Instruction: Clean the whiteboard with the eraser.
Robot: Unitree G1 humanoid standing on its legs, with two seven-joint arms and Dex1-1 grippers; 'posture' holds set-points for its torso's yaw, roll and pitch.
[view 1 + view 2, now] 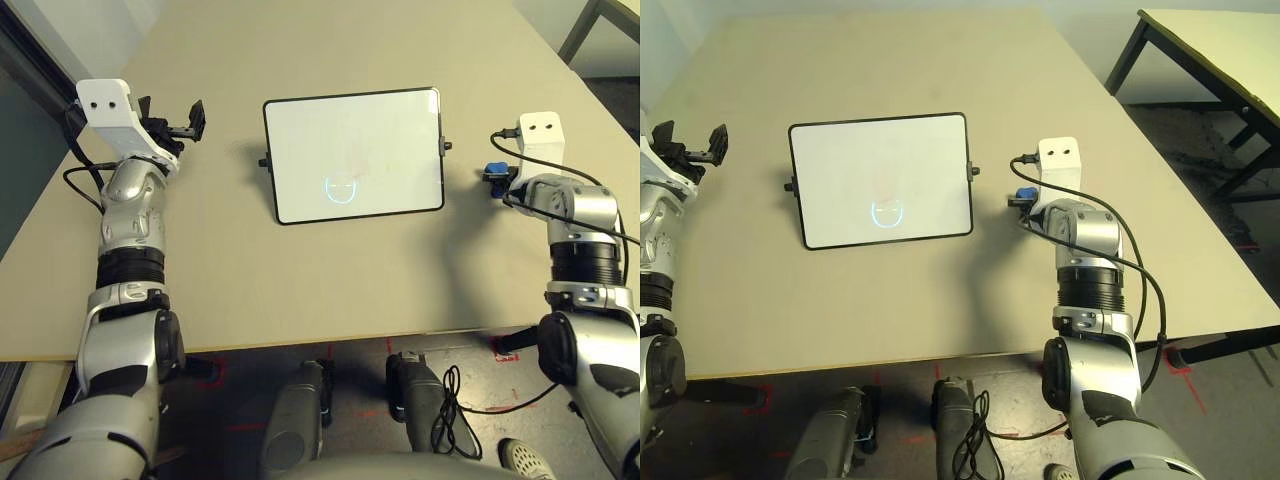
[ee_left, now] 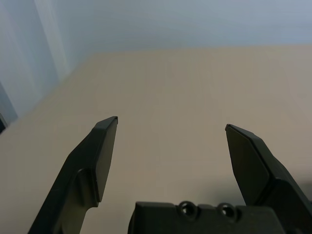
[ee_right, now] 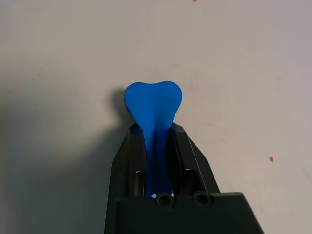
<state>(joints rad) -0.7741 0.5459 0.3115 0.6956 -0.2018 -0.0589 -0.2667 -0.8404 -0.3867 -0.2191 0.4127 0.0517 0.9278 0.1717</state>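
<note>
Here, right gripper (image 3: 155, 146) clamping eraser (image 3: 153, 105), angled tableward

The eraser (image 3: 155, 126) is half hidden between the right claw's (image 3: 155, 134) fingers.

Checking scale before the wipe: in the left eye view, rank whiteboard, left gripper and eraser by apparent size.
1. whiteboard, by far the largest.
2. left gripper, open, far smaller.
3. eraser, smallest showing: the right gripper clamps and partly hides it, so its true rank against the left gripper is unsure.
</note>
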